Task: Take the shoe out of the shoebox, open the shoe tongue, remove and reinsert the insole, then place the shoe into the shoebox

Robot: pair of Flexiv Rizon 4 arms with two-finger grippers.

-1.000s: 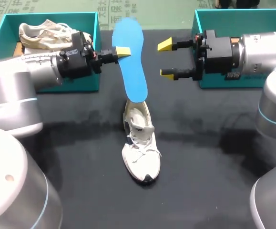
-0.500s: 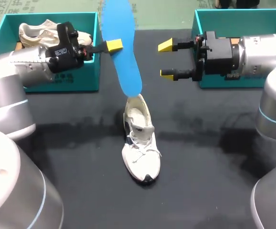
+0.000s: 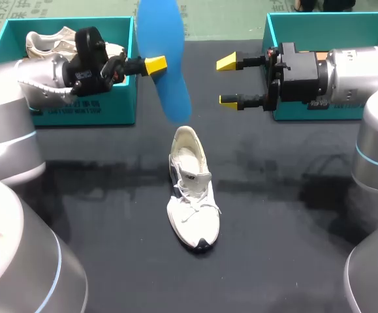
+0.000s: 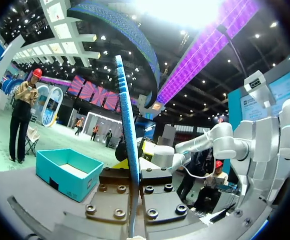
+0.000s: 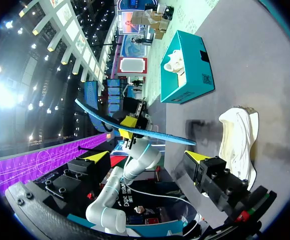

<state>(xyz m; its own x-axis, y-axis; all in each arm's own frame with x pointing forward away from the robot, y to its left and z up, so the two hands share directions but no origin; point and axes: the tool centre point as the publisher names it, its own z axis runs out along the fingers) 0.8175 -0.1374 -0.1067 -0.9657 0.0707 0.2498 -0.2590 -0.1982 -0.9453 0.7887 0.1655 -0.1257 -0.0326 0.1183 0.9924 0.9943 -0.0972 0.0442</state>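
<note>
Head view: the left tool [image 3: 157, 65] is clenched on a flat blue foam insole [image 3: 166, 72] and holds it in the air, clear of the white lace-up shoe [image 3: 192, 195]. That shoe lies on the black bench [image 3: 286, 195]. The left teal cardboard shoebox [image 3: 113, 111] holds another pale shoe [image 3: 48, 42]. The right tool [image 3: 228, 80] hangs released beside the insole, apart from it.

Left wrist view: the insole stands edge-on, pinched between both fingers.

Right wrist view: the yellow tips stand wide apart with nothing between them. The white shoe lies on the bench beside them.
</note>
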